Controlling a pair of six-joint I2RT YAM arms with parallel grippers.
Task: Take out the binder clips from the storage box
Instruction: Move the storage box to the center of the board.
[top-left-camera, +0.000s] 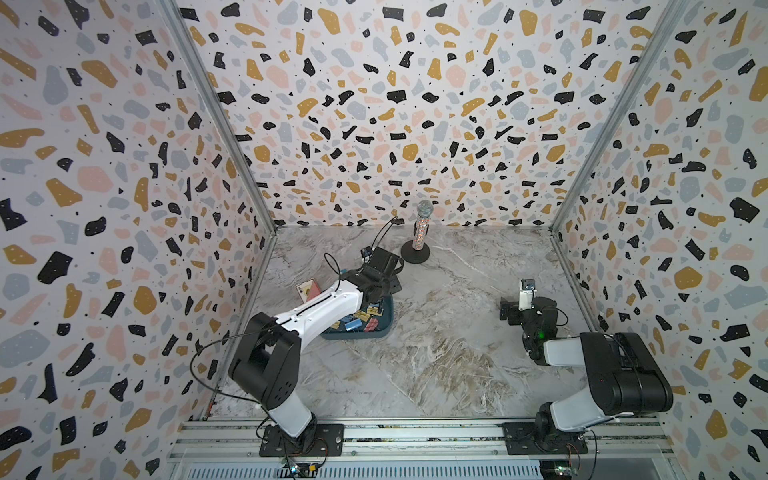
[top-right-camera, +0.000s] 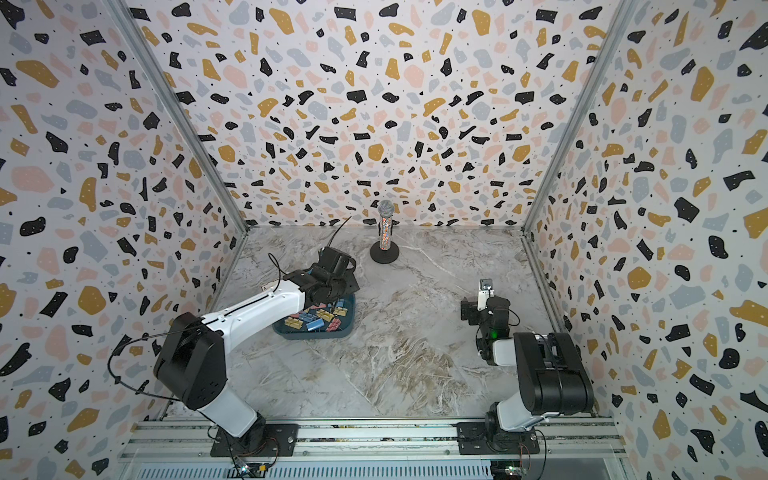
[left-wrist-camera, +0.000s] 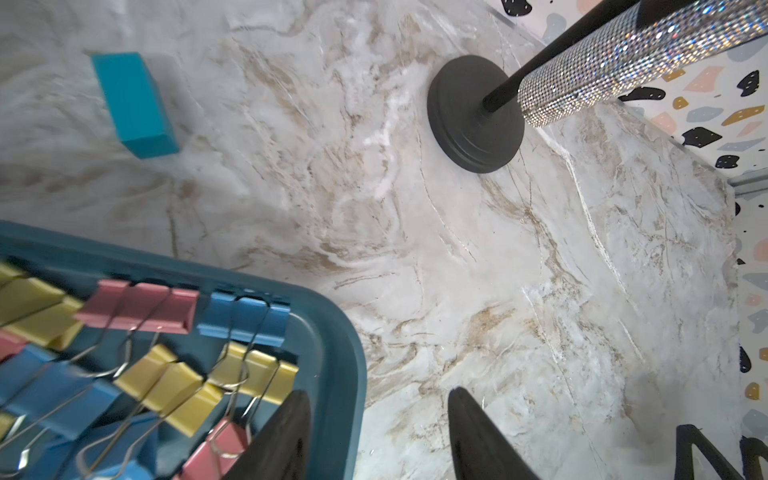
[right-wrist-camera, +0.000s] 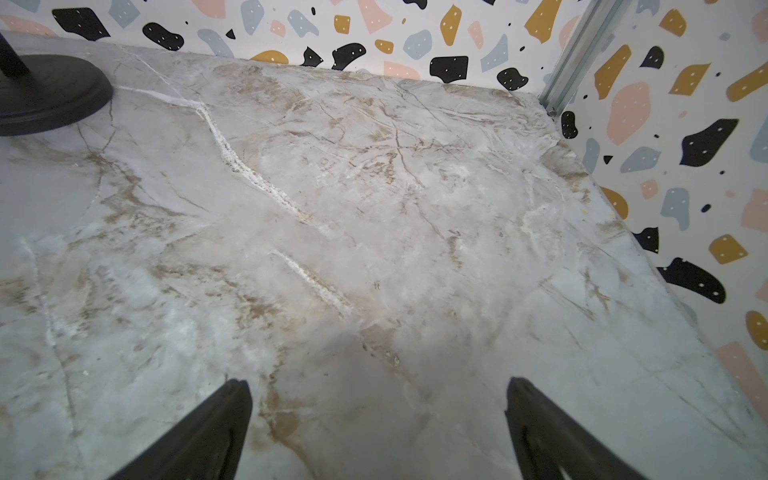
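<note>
The dark teal storage box (top-left-camera: 384, 322) (top-right-camera: 351, 318) (left-wrist-camera: 332, 332) sits left of centre on the marble table. Several blue, pink and yellow binder clips (top-left-camera: 357, 320) (top-right-camera: 316, 319) (left-wrist-camera: 141, 309) lie loose inside it. My left gripper (left-wrist-camera: 380, 390) hangs open over the box's far right corner. One finger is inside over the clips, the other outside over the marble, and nothing is held. In both top views its wrist hides the jaws. My right gripper (right-wrist-camera: 378, 386) (top-left-camera: 509, 311) stands wide open and empty over bare table at the right.
A glittery microphone on a black round stand (top-left-camera: 415, 253) (top-right-camera: 384, 252) (left-wrist-camera: 473, 112) (right-wrist-camera: 50, 99) stands behind the box. A small bright teal block (left-wrist-camera: 133, 104) lies on the marble past the box. A pack of playing cards (top-left-camera: 307, 291) lies left of the box by the wall.
</note>
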